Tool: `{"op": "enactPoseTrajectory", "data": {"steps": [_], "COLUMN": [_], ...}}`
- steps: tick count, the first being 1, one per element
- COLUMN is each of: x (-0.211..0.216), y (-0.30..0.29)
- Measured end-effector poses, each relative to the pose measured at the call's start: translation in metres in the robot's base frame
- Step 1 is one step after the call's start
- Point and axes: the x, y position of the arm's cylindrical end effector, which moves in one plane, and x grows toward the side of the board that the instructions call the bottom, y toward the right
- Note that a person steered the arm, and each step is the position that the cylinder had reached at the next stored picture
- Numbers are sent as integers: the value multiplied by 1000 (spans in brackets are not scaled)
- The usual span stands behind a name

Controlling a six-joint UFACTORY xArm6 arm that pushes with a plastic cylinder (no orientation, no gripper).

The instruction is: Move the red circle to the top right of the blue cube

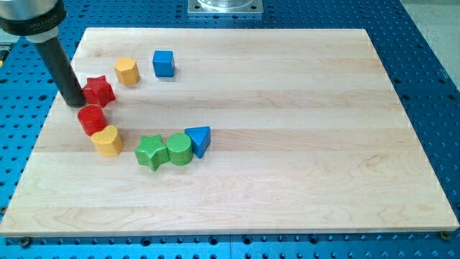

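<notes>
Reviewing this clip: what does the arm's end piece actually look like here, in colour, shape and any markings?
A straight, smooth black cylindrical rod hangs from a wider black collar at the view's top left; the collar carries a thin pale band with small print too tiny to read. No cables or hand show. My tip is the rod's plain blunt end, at the left side of the red star, just above the red circle.

Wood board on blue perforated table.
Pale wooden board (287, 144) fills most of the view, lying on a blue metal table (431, 43) with hole grid; grey metal plate (225, 6) at the view's top edge; even light.
</notes>
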Motion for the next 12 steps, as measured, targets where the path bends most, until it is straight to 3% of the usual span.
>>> {"op": "enactPoseTrajectory", "data": {"steps": [2, 3, 4, 5, 7, 9, 10, 12], "x": [5, 29, 106, 117, 75, 65, 44, 19], "y": [0, -10, 13, 15, 60, 17, 22, 157]}}
